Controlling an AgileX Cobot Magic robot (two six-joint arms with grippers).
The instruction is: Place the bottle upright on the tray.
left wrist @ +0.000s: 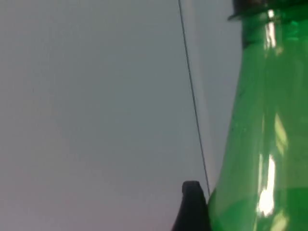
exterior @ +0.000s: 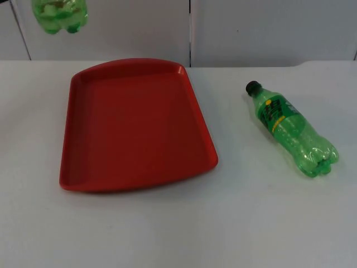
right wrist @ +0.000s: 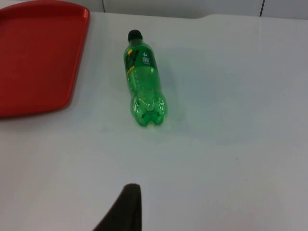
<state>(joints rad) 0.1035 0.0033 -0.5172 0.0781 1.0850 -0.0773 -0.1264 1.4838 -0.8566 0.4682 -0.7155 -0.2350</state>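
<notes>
A green plastic bottle point(exterior: 291, 129) with a black cap lies on its side on the white worktop, right of the empty red tray point(exterior: 134, 125), cap pointing far-left. A second green bottle point(exterior: 59, 14) hangs above the tray's far-left corner.

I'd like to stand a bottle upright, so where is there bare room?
The red tray holds nothing across its whole floor. The white table is bare in front of the tray and between it and the lying green bottle. Another green bottle hangs above the tray's far left corner.
</notes>
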